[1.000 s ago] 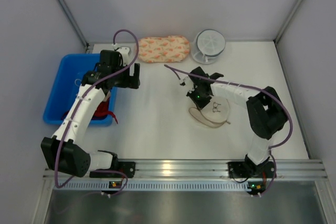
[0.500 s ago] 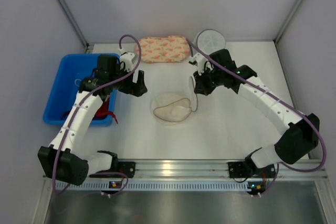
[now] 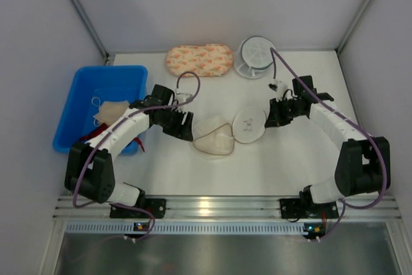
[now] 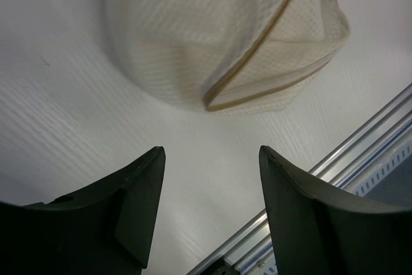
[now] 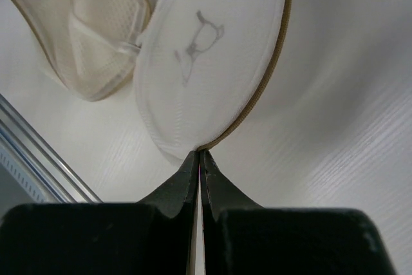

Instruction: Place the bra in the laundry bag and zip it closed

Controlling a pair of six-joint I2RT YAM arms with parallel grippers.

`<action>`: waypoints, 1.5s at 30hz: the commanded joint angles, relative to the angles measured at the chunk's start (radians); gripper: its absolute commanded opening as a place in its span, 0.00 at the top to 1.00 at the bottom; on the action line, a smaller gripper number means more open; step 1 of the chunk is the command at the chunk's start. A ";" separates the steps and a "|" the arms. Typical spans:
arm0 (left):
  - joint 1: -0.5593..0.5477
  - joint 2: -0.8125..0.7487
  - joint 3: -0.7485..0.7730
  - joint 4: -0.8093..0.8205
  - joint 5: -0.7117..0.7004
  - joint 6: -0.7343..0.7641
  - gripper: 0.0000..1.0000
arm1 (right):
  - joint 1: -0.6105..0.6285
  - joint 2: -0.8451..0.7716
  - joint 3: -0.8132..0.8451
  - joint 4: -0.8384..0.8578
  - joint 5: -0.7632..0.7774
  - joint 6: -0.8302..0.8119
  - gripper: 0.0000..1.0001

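The right gripper is pinched tight on the rim of the laundry bag, at the edge of the raised dome with the small dark mark. The left gripper stands spread and holds nothing, just beside the bag's other dome on the table. The bra lies in the blue bin, well apart from the bag.

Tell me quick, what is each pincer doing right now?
Left pincer: open, holding nothing.
Right pincer: closed on the laundry bag rim.
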 commanded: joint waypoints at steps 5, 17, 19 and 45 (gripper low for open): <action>-0.129 0.040 0.013 0.059 -0.006 -0.007 0.39 | -0.061 0.057 -0.070 0.095 -0.037 -0.011 1.00; -0.227 0.260 0.176 0.059 -0.131 0.078 0.45 | -0.137 0.068 -0.083 0.088 -0.074 -0.028 1.00; -0.245 0.273 0.191 0.057 -0.045 0.084 0.36 | -0.137 0.080 -0.080 0.090 -0.075 -0.021 1.00; -0.180 0.537 0.746 0.073 -0.523 0.119 1.00 | -0.251 0.109 -0.047 0.470 0.055 0.243 1.00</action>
